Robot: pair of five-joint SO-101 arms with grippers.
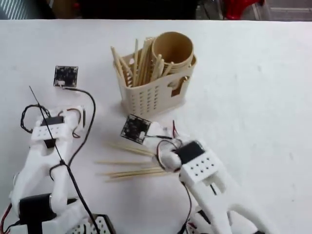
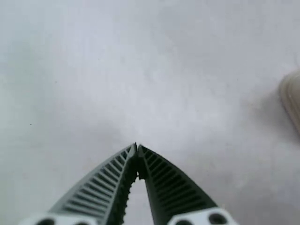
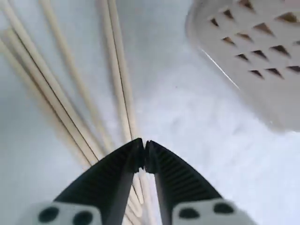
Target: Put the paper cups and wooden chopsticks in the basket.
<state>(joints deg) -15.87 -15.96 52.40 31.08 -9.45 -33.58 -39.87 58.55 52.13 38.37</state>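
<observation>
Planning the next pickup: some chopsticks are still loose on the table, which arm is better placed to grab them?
Right. The right tool sits directly over the loose chopsticks, beside the basket. The left tool is over bare table, away from them.

A white table [image 1: 253,97] takes up nearly the whole frame, its surface plain and matte. Past its far edge, along the top of the frame, the room is dark. A red plastic object [image 1: 241,7] shows at the upper right, cut off by the frame. At the upper left corner is a pale ribbed panel [image 1: 17,9], with a brownish, box-like shape [image 1: 63,7] just beside it.
</observation>
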